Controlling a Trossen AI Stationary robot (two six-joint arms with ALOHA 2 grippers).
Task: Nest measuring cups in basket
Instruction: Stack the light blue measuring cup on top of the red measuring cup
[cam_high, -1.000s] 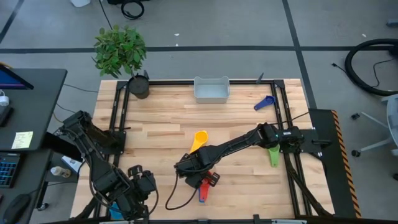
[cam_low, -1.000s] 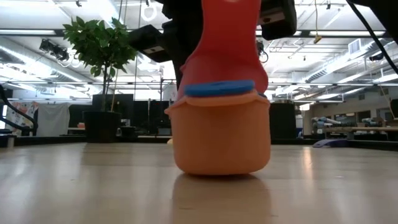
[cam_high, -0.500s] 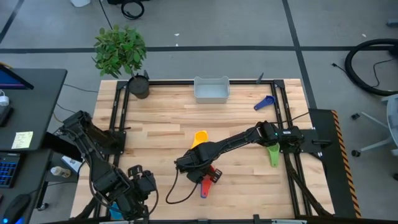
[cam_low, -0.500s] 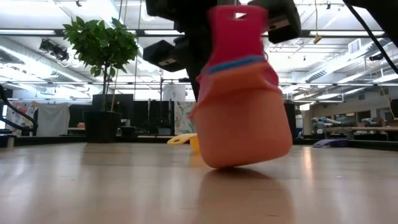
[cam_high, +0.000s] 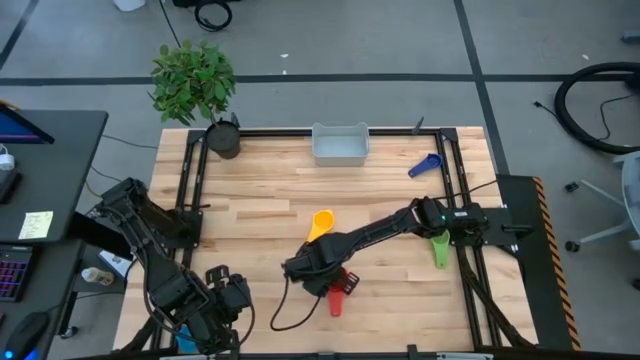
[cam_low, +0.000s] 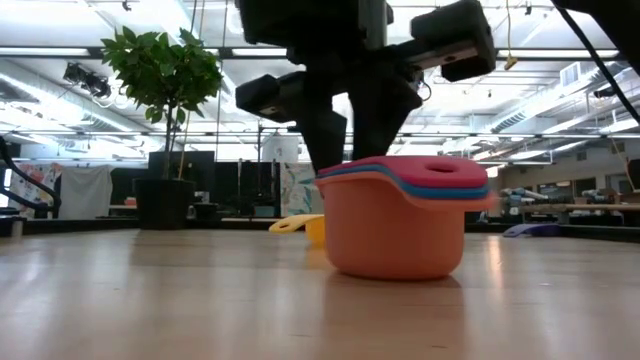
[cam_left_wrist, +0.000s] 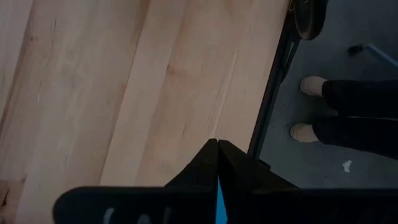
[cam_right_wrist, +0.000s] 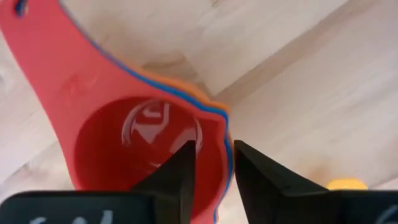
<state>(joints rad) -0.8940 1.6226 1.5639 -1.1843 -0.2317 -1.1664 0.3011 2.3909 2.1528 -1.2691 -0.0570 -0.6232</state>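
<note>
nested stack of cups (cam_low: 400, 225) (red in blue in orange) sits upright on the bench (cam_high: 260, 200), near edge. right gripper (cam_right_wrist: 211, 163) straddles the stack's rim, jaws parted a little, gripping nothing. regrip the rim squarely before lifting. yellow cup (cam_high: 320, 222) just behind, basket (cam_high: 340, 145) at far edge. left gripper (cam_left_wrist: 217, 163) parked, jaws pressed together.

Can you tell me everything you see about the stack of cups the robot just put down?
The stack of cups looks like shiny plastic: an orange cup outside, a blue one between, a red one on top. It stands upright on the wooden table, its flat handles pointing sideways together. The right hand hangs just above, fingers apart on either side of the rim.
</note>
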